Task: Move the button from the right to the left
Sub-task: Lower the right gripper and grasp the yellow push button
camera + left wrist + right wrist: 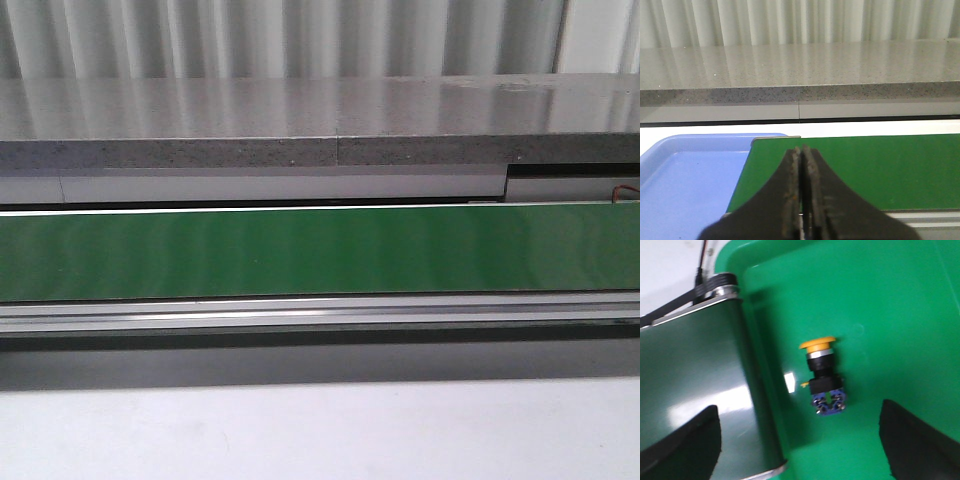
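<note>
The button (824, 377) lies on its side in a green tray (890, 315) in the right wrist view, yellow-orange cap up in the picture, black collar, blue contact block with a green spot. My right gripper (800, 440) is open above the tray; its dark fingers (685, 445) stand wide apart, the button a little beyond the gap between them. My left gripper (802, 152) is shut and empty above the end of the green belt (880, 165). Neither gripper nor the button shows in the front view.
The green conveyor belt (320, 250) runs across the front view, its end roller (722, 282) beside the green tray. A blue tray (690, 185) sits at the belt's other end. A grey stone ledge (320, 130) and corrugated wall lie behind.
</note>
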Robot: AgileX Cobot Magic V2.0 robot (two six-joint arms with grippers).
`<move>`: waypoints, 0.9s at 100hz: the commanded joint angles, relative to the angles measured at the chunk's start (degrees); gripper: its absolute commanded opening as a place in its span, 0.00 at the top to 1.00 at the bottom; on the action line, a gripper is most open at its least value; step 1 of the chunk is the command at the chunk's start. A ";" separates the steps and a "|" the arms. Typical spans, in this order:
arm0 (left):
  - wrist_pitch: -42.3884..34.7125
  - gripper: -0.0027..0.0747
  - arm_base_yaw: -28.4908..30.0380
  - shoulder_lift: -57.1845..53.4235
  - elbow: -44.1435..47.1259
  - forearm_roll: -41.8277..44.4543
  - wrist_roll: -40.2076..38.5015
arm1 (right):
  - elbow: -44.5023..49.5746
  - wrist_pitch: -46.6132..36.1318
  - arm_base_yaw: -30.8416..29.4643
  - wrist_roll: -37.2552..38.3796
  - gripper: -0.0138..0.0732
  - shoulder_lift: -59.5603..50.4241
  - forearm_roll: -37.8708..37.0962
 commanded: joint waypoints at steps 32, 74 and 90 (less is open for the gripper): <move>-4.91 0.99 -0.44 -2.08 1.41 0.01 -0.72 | -2.27 -8.98 -0.92 -2.63 0.11 10.17 0.83; -4.91 0.99 -0.44 -2.08 1.41 0.01 -0.72 | -2.27 -14.18 -0.66 -3.88 0.11 16.72 0.83; -4.91 0.99 -0.44 -2.08 1.41 0.01 -0.72 | -2.27 -14.85 0.24 -5.20 0.11 19.10 0.83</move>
